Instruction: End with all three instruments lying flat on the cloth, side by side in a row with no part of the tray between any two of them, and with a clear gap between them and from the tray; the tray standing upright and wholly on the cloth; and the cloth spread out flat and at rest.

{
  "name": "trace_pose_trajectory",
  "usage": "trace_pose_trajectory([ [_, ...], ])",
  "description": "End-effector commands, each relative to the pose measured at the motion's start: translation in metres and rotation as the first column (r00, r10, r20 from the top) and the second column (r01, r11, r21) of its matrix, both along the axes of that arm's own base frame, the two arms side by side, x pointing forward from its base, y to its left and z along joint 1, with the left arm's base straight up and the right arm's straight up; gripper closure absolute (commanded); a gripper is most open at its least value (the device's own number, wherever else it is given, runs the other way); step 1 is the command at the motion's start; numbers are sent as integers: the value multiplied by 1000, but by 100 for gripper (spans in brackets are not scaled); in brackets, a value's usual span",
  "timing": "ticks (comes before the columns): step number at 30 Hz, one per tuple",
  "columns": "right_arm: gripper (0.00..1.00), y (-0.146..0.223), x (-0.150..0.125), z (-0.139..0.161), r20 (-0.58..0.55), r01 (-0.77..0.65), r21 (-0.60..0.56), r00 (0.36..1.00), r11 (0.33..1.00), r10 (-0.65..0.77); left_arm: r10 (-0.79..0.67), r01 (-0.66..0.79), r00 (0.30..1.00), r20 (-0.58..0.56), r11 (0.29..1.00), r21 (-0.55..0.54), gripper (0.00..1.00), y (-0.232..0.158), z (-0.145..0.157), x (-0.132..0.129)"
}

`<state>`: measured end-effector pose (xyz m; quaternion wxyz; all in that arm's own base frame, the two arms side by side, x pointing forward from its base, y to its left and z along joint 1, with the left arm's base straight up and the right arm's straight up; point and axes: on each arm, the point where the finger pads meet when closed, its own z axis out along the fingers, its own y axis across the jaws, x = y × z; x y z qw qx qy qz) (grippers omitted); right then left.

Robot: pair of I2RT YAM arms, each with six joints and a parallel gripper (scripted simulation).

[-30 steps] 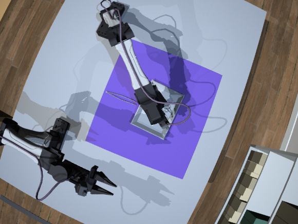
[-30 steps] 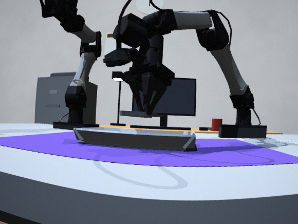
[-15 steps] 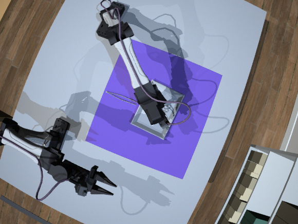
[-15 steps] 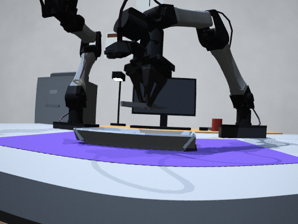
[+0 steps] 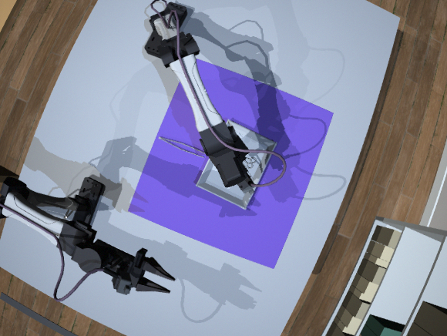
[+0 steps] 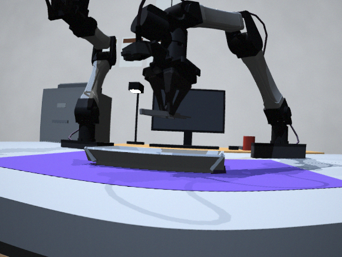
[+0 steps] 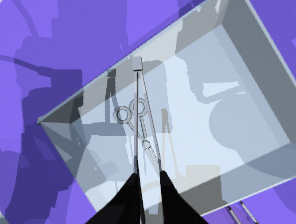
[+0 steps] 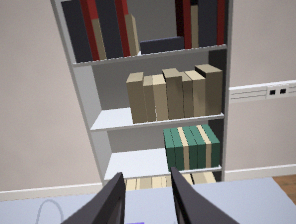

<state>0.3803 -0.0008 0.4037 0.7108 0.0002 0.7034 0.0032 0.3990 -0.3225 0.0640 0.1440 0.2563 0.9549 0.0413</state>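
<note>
Tweezers pinched above tray

The left gripper (image 6: 170, 114) (image 7: 149, 179) pinches the tweezers (image 6: 150, 112) (image 7: 136, 115); below it, scissors (image 7: 146, 145) lie in the tray (image 5: 221, 196) (image 6: 153, 160) (image 7: 265, 50), their blades hard to see. In the top view, the arm hides the grip. The right gripper (image 5: 172, 285) (image 8: 147, 177) is spread, empty
</note>
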Motion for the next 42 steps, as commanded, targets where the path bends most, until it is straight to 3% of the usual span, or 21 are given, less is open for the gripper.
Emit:
trace_pose_trajectory([
  [1, 67, 2, -4, 22, 87, -14, 8, 996, 1000, 13, 69, -64, 996, 60, 995, -76, 100, -19, 23, -9],
  [9, 67, 2, -4, 22, 87, -14, 8, 996, 1000, 13, 236, -226, 970, 55, 963, -149, 100, -39, 14, -36],
  [22, 67, 2, -4, 22, 87, -14, 8, 996, 1000, 13, 463, -453, 886, -16, 859, -238, 100, -79, -12, -122],
  [24, 67, 2, -4, 22, 87, -14, 8, 996, 1000, 13, 463, -453, 886, -16, 859, -238, 100, -79, -12, -122],
  [32, 67, 2, -4, 22, 87, -14, 8, 996, 1000, 13, 559, -554, 828, -54, 796, -244, 100, -87, -33, -170],
  [36, 67, 2, -4, 22, 87, -14, 8, 996, 1000, 13, 538, -531, 842, -46, 811, -245, 100, -86, -27, -168],
  [38, 67, 2, -4, 22, 87, -14, 8, 996, 1000, 13, 510, -509, 859, -41, 841, -183, 100, -84, -49, -178],
  [42, 67, 2, -4, 22, 87, -14, 8, 996, 1000, 13, 504, -502, 863, -39, 846, -180, 100, -83, -46, -177],
])
